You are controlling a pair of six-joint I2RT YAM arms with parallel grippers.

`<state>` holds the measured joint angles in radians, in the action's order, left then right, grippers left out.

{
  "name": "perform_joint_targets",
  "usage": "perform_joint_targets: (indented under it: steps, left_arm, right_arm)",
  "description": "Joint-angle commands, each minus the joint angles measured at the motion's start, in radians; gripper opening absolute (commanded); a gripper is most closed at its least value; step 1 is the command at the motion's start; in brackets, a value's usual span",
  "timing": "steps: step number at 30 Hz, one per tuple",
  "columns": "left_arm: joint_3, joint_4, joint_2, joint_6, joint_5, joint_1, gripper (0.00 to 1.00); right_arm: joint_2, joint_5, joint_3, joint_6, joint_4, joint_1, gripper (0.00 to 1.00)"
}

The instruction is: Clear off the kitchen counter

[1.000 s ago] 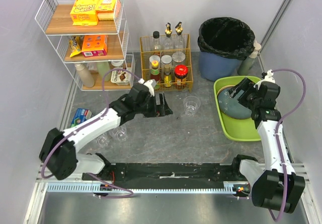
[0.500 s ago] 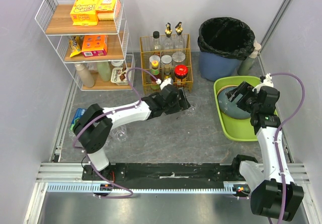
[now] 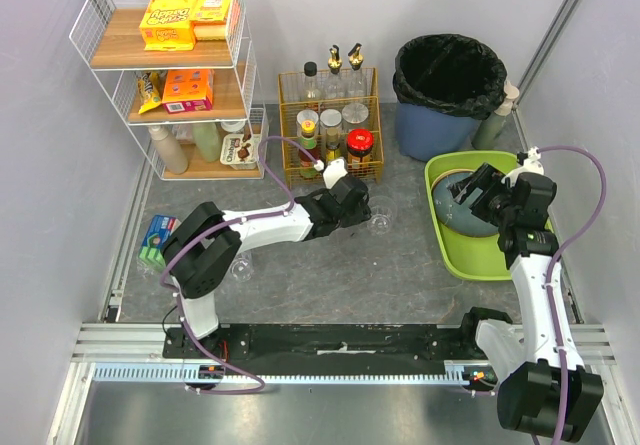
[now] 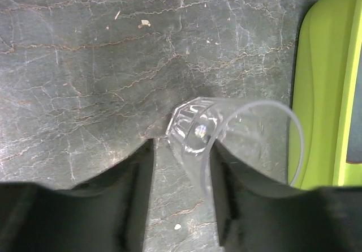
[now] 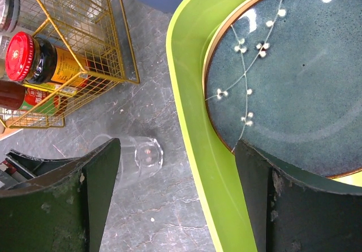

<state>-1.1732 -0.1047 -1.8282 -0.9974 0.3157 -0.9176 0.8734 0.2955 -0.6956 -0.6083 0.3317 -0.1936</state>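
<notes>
The dark grey mottled kitchen counter (image 3: 330,270) holds a clear glass (image 3: 380,215) standing near its middle. My left gripper (image 3: 352,205) is open right beside the glass. In the left wrist view the glass (image 4: 237,133) has its near rim wall between my left gripper's (image 4: 182,145) fingers, close to the right one. My right gripper (image 3: 478,190) is open and empty above the lime-green tray (image 3: 450,250), which holds a dark blue plate (image 3: 462,217). In the right wrist view my right gripper (image 5: 176,144) straddles the tray's rim (image 5: 198,139), beside the plate (image 5: 288,76).
Two more clear glasses (image 3: 240,265) and a blue-green box (image 3: 158,233) sit on the left of the counter. A gold wire basket of bottles (image 3: 330,130), a white wire rack (image 3: 170,75) and a black-lined bin (image 3: 450,75) stand at the back.
My left arm has moved a little right and down and reached the glass. My right gripper has stayed over the tray, shifting only slightly.
</notes>
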Motion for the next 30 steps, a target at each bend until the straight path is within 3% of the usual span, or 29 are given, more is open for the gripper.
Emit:
perform_joint_targets:
  steps: [1,6,11,14,19,30]
  left_arm:
    - [0.012,0.023,0.035,0.022,0.042,0.002,0.43]
    - [-0.005,0.026,0.014,0.057,-0.030,0.002,0.26]
    - [0.012,0.013,0.046,0.069,-0.023,0.002,0.02]
    - [0.038,0.016,0.105,0.095,-0.042,0.002,0.02]
    - [0.049,0.011,0.248,0.149,-0.174,0.002,0.02]
    - [-0.068,0.007,0.507,0.103,-0.470,0.028,0.02]
  right_arm:
    - [-0.024,0.013,-0.015,0.015,0.006,0.002,0.88]
    - [-0.025,0.017,-0.021,0.016,0.023,0.002,0.88]
    - [-0.024,0.045,-0.030,0.038,0.062,0.003,0.89]
    - [-0.037,0.089,-0.045,0.071,0.087,0.002,0.98]
    - [-0.085,0.233,-0.033,0.039,0.041,0.003,0.98]
    - [-0.194,0.520,-0.159,-0.135,-0.112,0.054,0.98]
